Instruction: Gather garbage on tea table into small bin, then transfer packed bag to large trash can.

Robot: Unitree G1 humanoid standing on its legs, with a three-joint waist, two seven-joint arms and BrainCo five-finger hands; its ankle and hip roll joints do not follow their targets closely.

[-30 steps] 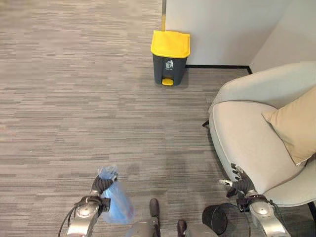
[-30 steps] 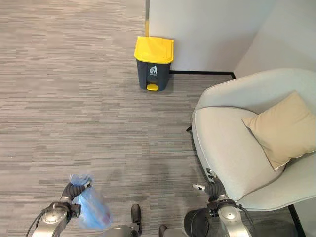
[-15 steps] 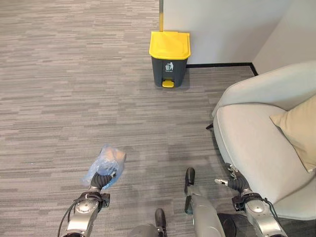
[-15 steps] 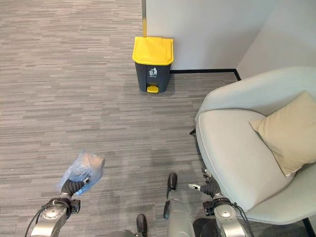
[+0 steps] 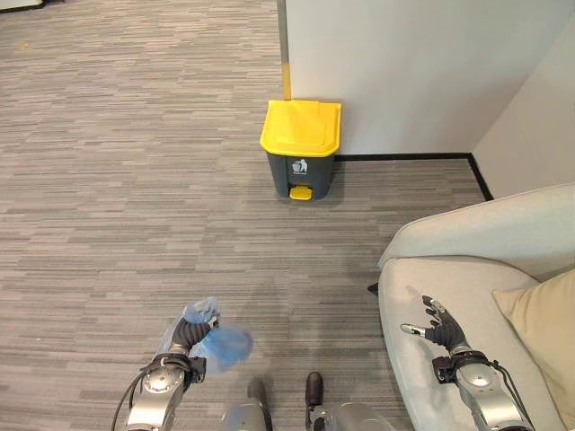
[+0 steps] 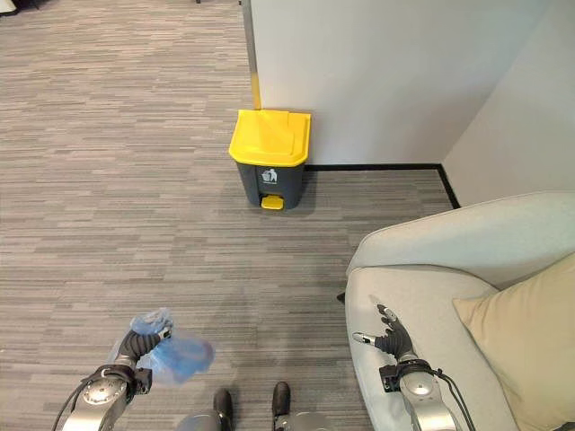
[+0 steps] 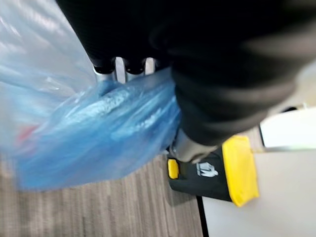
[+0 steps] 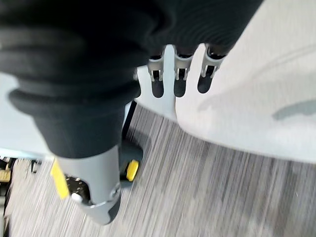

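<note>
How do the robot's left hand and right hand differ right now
The left hand has its fingers curled round the neck of a blue bag; the right hand holds nothing, fingers relaxed. The left hand is over the grey carpet, the right hand over the armchair seat. Both point toward the yellow-lidded trash can.

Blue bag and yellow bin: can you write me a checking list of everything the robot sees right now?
Surface: grey striped carpet, nothing lying loose on it.
Job's things: blue bag held off the floor in the left hand; large trash can, dark grey, yellow lid shut, standing against the white wall, far ahead of the bag.
Clutter: nothing seen.
Hands: left hand curled round the bag's neck; right hand open and holding nothing, over the armchair.
Cables: black ones along both robot forearms.
Surroundings: beige cushion on the armchair.
</note>
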